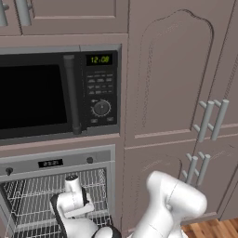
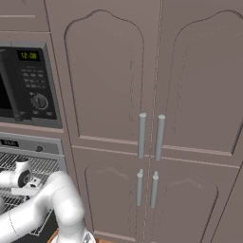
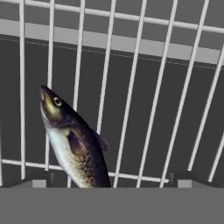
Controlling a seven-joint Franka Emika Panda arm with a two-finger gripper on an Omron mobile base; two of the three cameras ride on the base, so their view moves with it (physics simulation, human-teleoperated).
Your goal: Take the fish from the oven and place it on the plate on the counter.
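Built-in oven (image 1: 56, 162) with grey control panel stands open; small dark fish (image 3: 74, 142) lies on its white wire rack (image 3: 131, 87). Two-finger gripper (image 3: 107, 179) spread wide, empty, over the fish.

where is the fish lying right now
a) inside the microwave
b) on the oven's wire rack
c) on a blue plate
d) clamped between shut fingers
b) In the hand view the fish lies on the white bars of the wire rack, with the open gripper just above it and not yet closed on it.
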